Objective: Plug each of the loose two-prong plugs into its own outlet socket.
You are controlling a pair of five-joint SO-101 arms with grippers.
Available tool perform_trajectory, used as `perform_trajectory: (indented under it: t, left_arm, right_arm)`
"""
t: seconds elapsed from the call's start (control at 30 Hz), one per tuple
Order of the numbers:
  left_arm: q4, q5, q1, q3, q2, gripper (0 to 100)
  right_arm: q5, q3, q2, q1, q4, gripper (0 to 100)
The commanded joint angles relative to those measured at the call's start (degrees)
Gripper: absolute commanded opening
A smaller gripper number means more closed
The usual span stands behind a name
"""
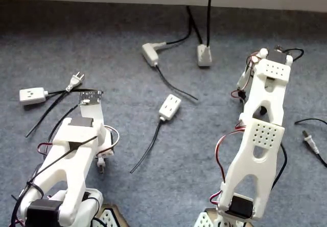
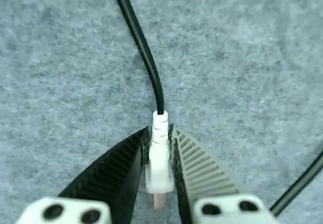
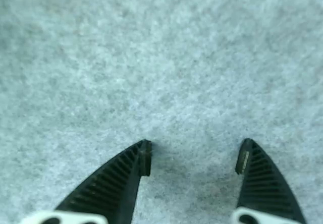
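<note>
The left gripper [image 2: 160, 133] is closed on a white moulded two-prong plug [image 2: 160, 163]: its ribbed black finger [image 2: 118, 168] and ribbed grey finger [image 2: 202, 168] press against the plug's flat sides. The plug's ridged strain relief protrudes beyond the fingertips, and a smooth round black cable [image 2: 146, 57] runs from it across the grey fuzzy fabric surface [image 2: 252, 57]. The right gripper [image 3: 194, 158] hangs above the same fabric with its two ribbed black fingers [image 3: 118, 183] spread apart, holding nothing. In the high view we identify a white rectangular outlet socket [image 1: 31, 95] at the left edge, with a second white two-prong plug [image 1: 75, 80] lying just beside it, metal prongs exposed. A second white rectangular outlet socket [image 1: 170, 106] lies near the centre, between the arms, on a thin black lead. Any marking on these housings is too small for us to read
</note>
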Motion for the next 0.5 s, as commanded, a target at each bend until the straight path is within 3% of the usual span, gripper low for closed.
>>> perform_trajectory:
  t: [0.0,0.13,0.33,0.47]
  left_arm:
    - [3.60,-3.16,0.66,-2.95,-1.19,6]
    - [3.43,-3.87,0.66,-3.12,-1.19,7]
    - [3.43,-3.78,0.92,-2.95,-1.19,21]
    - [3.69,-3.87,0.84,-2.77,-0.75,18]
  right_arm:
    - [-0.79,-0.22,0.75,1.27,0.92,26.8]
    - [-0.79,-0.22,0.75,1.27,0.92,26.8]
    - [-0.79,-0.22,0.75,1.27,0.92,26.8]
    - [-0.79,-0.22,0.75,1.27,0.84,26.8]
